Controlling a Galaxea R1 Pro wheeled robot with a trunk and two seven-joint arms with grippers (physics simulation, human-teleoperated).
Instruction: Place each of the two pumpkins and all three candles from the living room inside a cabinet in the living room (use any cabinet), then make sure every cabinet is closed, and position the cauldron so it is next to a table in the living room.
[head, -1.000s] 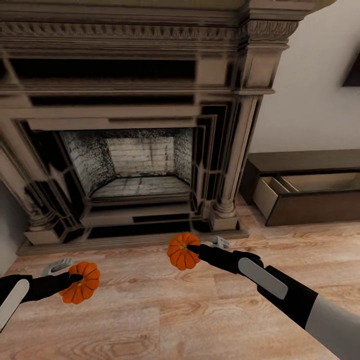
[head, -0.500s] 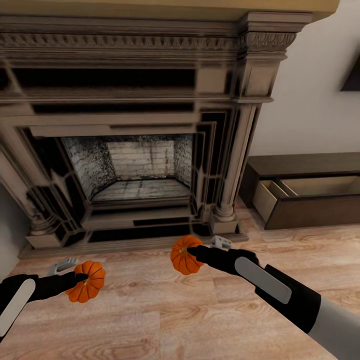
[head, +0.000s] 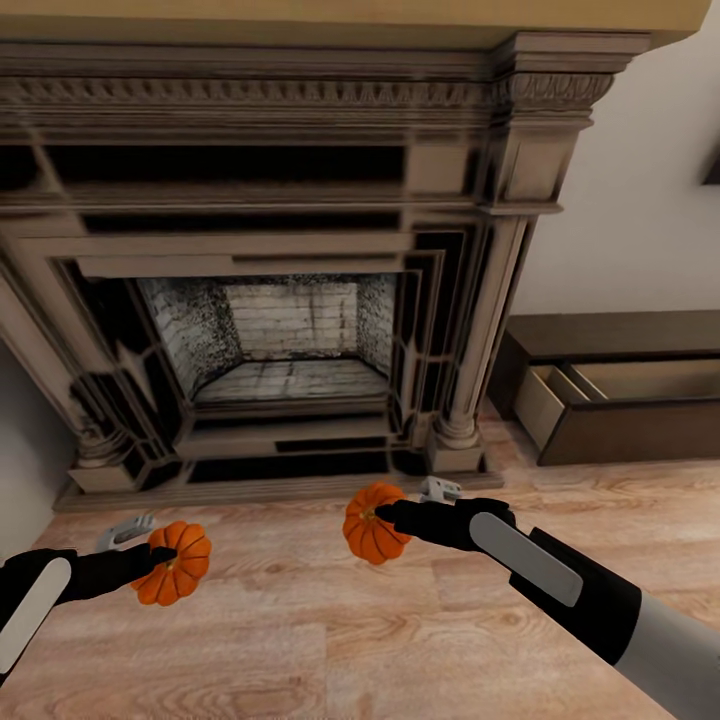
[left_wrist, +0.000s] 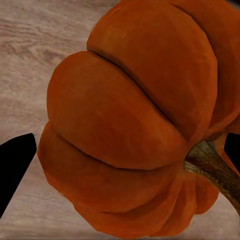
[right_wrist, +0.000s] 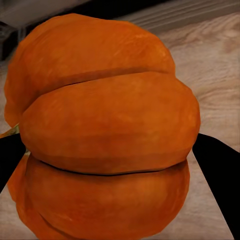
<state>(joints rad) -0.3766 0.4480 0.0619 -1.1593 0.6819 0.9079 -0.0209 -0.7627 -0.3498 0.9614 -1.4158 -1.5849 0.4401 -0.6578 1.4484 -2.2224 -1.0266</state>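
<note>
Pumpkins sit in both your grippers: the left gripper (head: 158, 556) is clamped on the left pumpkin (head: 173, 577), which bulges between its fingers (left_wrist: 15, 165), and the right gripper (head: 383, 514) pinches the right pumpkin (head: 373, 523) between its fingers (right_wrist: 220, 175). Beyond your right fingertips, the cabinet (head: 620, 395) shows one drawer (head: 575, 385) pulled open beside the fireplace (head: 280, 270).

cabinet (head: 620, 400) cut off at right edge, open drawer (head: 600, 385) partly cropped
</note>
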